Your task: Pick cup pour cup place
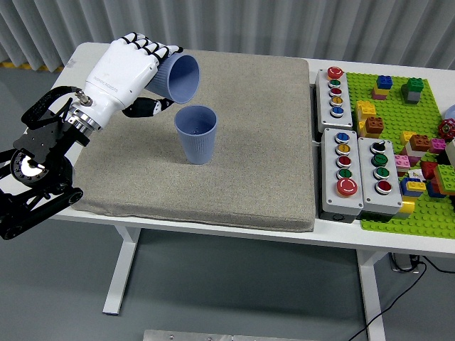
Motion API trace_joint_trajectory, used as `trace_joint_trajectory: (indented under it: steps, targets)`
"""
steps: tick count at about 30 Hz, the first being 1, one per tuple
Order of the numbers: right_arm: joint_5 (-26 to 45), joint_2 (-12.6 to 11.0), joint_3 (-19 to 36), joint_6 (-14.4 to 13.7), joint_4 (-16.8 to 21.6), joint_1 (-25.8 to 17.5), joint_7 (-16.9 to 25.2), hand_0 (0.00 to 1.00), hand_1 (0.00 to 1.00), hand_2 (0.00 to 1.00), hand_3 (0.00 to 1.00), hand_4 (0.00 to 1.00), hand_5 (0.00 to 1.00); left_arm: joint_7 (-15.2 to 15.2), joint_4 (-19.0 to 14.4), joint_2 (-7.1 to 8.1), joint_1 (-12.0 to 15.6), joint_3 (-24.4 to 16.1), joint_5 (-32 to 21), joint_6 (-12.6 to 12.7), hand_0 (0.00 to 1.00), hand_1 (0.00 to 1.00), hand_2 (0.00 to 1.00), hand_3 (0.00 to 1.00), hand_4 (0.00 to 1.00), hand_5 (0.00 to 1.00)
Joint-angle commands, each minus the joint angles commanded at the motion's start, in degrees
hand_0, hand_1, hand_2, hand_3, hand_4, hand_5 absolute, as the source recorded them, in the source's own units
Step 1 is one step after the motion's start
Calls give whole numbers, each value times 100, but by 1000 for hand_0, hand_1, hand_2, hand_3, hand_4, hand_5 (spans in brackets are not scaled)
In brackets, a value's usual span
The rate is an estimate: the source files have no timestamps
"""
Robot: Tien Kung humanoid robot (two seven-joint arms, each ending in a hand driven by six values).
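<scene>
Left hand wrapped tight around a blue cup, tipped on its side, up above a second blue cup standing on the gray mat.

We observe bright, even, diffuse illumination across the whole frame, with no single strong source evident. The white table and the white shell of the left hand are light but retain detail; we see no blown-out glare. Shadows are soft: a faint one lies on the grey mat at the foot of the upright cup, and a darker zone sits beneath the table. Focus is sharp from near edge to far edge, without motion blur. The curtain folds show gentle shading. Straight edges show little visible bending toward the frame borders.
</scene>
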Motion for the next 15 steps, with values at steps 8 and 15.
trace_joint_trajectory:
  steps: [8,15]
  targets:
    - [12,-2,0,-2,0,-5,9,698,695,628,619,179,334,-467,102,-35,214,-337,-1611,130,695,582,592,602,519,53]
    - [23,-5,3,-4,0,29,15,698,695,628,619,178,337,-1302,148,-253,630,-1221,-3250,124,675,570,574,594,521,50]
